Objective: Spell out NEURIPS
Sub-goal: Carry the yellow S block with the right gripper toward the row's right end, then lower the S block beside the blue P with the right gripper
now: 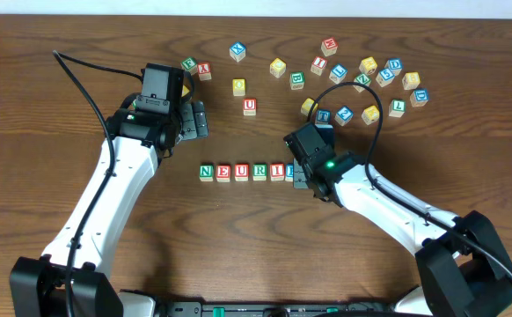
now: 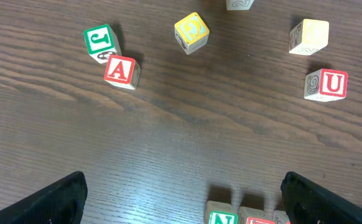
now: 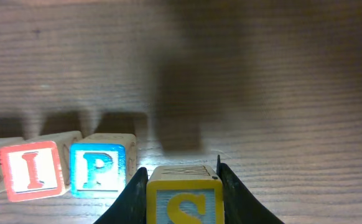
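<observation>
**S Cube Held at the End of the Row**

The right wrist view showed a red I cube and a blue P cube on the table. The right gripper had its jaws drawn narrow around a yellow-framed S cube just right of the P. Overhead, the row read N, E, U, R, I, with its P end half hidden by that gripper. The left wrist view made green J, red A and a spare red U legible. There the left gripper stood spread wide and held nothing.
</observation>
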Robot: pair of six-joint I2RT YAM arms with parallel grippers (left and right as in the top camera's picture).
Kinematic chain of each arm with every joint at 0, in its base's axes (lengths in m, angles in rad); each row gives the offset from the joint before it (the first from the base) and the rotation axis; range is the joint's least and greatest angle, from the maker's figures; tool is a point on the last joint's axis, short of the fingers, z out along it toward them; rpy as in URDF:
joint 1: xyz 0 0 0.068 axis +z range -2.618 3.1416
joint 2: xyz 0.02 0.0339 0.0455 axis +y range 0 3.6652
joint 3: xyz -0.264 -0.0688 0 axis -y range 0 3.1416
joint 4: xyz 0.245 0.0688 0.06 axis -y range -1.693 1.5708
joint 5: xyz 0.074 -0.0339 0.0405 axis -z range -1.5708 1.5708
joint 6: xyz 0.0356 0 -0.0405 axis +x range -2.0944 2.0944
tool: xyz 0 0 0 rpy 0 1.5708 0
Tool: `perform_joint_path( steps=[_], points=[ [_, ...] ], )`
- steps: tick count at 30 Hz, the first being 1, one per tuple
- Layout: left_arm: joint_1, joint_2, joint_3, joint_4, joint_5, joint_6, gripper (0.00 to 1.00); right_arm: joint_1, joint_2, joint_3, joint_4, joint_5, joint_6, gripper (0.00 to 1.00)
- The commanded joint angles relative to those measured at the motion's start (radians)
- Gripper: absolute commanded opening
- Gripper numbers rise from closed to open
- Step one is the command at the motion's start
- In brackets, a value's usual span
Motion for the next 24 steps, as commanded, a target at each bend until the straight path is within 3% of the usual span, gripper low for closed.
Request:
perform_joint_path(
  steps=[1, 24],
  points=[
    [0.002, -0.018, 0.031, -0.001, -0.002, 0.002, 0.98, 0.011, -0.021, -0.028, 0.016, 0.016, 0.023, 0.03],
    [0.002, -0.018, 0.030, -0.001, -0.002, 0.002, 0.98, 0.011, -0.021, -0.079, 0.137, 0.020, 0.003, 0.02]
  ],
)
